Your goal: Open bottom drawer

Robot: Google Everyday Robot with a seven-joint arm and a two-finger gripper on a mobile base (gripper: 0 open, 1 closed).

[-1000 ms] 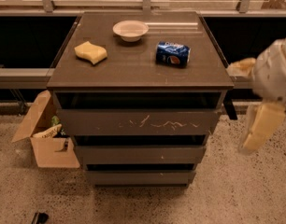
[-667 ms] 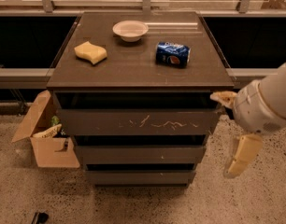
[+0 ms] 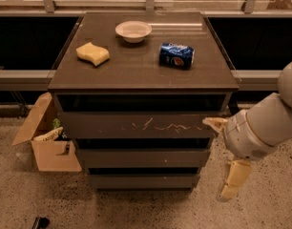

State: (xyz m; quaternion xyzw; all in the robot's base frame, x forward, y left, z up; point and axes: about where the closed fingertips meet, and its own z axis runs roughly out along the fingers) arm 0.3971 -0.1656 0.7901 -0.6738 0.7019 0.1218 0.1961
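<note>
The cream two-finger gripper (image 3: 222,156), fingers spread, has dropped left towards the plain dark grey-brown bottom drawer (image 3: 143,181), still shut

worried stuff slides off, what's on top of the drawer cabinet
On the dark grey-brown cabinet top: a white bowl, a yellow wavy sponge, a blue soda can on its side. Spots beneath them are covered. The cream pincer hangs at the cabinet's right.

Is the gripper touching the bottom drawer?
No, the gripper hangs to the right of the chest, apart from the bottom drawer.
</note>
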